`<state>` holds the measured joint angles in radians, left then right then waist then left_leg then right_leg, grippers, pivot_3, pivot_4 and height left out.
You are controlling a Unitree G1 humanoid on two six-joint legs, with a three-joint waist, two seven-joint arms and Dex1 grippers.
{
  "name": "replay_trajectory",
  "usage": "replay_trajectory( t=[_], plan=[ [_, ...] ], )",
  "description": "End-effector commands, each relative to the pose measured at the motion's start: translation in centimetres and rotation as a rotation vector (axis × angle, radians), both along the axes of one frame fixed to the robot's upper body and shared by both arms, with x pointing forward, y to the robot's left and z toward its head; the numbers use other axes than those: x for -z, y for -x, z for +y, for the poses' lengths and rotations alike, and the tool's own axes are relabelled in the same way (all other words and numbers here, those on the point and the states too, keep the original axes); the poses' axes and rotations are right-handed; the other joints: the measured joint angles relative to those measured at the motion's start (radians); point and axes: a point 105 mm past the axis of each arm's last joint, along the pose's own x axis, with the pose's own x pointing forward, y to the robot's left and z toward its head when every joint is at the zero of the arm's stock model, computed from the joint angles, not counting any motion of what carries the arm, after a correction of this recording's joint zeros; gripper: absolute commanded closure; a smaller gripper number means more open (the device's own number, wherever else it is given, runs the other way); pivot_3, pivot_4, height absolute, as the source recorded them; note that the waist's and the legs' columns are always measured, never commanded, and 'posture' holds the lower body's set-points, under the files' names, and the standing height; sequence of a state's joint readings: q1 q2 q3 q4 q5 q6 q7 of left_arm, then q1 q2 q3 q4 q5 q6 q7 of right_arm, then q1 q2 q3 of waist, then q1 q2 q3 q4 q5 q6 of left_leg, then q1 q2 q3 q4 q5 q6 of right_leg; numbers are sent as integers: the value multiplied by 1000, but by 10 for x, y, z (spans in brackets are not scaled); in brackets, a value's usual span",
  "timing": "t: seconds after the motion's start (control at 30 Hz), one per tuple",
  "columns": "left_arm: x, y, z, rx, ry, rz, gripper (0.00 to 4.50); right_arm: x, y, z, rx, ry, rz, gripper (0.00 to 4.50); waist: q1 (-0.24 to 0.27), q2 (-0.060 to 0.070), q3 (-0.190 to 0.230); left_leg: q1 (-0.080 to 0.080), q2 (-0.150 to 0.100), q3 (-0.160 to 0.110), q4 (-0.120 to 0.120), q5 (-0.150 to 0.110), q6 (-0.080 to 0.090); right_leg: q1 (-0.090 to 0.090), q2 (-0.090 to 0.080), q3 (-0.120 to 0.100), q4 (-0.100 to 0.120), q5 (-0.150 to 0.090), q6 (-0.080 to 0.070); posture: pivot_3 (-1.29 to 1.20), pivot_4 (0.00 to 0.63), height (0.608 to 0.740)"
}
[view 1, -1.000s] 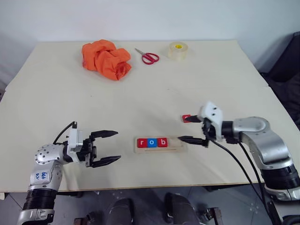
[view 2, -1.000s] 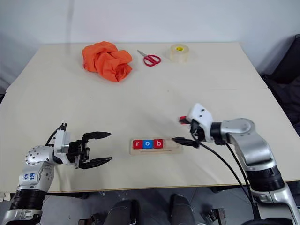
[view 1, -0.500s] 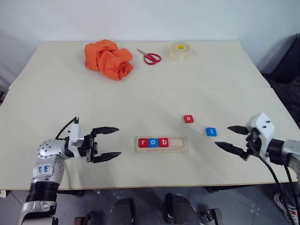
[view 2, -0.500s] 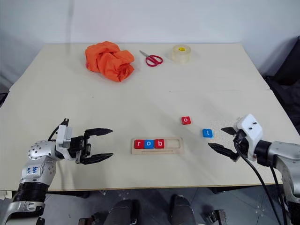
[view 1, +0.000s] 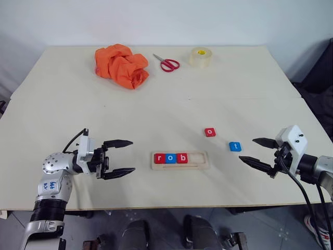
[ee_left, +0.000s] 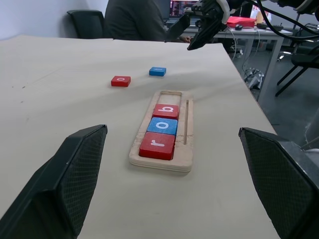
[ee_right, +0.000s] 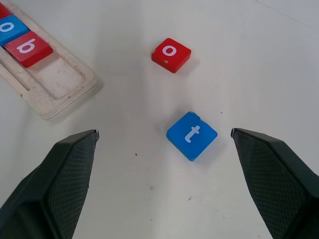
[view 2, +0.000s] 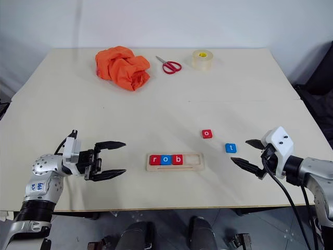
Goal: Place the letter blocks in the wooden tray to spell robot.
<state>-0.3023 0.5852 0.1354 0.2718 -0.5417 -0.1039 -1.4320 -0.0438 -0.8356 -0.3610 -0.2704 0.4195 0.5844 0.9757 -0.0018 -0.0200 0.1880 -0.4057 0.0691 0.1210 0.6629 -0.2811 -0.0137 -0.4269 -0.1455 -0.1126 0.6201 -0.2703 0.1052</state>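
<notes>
The wooden tray (view 1: 202, 160) lies near the table's front, holding a red r block (view 1: 159, 158), a blue o block (view 1: 170, 158) and a red b block (view 1: 181, 158) at its left end. Its right part is empty. A loose red o block (view 1: 209, 132) and a blue t block (view 1: 235, 147) lie on the table to the tray's right. My left gripper (view 1: 120, 157) is open, left of the tray and pointing at it. Just right of the t block, my right gripper (view 1: 258, 150) is open and holds nothing.
At the table's far side lie an orange cloth (view 1: 120, 64), red-handled scissors (view 1: 166, 63) and a clear tape roll (view 1: 200, 56). The front edge runs close below the tray. A seated person (ee_left: 134, 20) and desks stand beyond the table in the left wrist view.
My right gripper drew back from the tray's right end to the right, uncovering the red o and blue t blocks. The left gripper stayed where it was.
</notes>
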Motion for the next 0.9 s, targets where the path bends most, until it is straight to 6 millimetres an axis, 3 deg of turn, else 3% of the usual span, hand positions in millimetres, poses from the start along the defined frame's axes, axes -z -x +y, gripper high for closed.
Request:
replay_trajectory(
  t=[0.03, 0.43, 0.63, 0.9],
  plan=[
    [-4, 1, 0, 6, -6, -19, 0, -15, 0, 5, -20, 18, -59, 39, 0, 0, 0, 0, 0, 0, 0, 0, 0, 0, 0, 0, 0, 0, 0, 0, 150, 740],
    [-1, 6, -1, -1, 0, -17, 0, -25, -10, 25, -32, -5, -69, 39, -1, 0, 0, 0, 0, 0, 0, 0, 0, 0, 0, 0, 0, 0, 0, 0, 150, 740],
    [1, 11, -2, -12, 9, -15, 0, -16, -35, 55, 28, -48, -60, 39, -4, 0, 0, 0, 1, 0, 0, 0, 0, 0, 0, 0, 1, 0, 0, 0, 150, 740],
    [3, 19, -3, -27, 17, -13, 0, 2, -69, 69, 197, -77, -57, 39, -2, 0, 0, -1, 0, 0, 1, 0, 0, -1, 0, 0, 0, 0, 0, 0, 150, 740]
  ],
)
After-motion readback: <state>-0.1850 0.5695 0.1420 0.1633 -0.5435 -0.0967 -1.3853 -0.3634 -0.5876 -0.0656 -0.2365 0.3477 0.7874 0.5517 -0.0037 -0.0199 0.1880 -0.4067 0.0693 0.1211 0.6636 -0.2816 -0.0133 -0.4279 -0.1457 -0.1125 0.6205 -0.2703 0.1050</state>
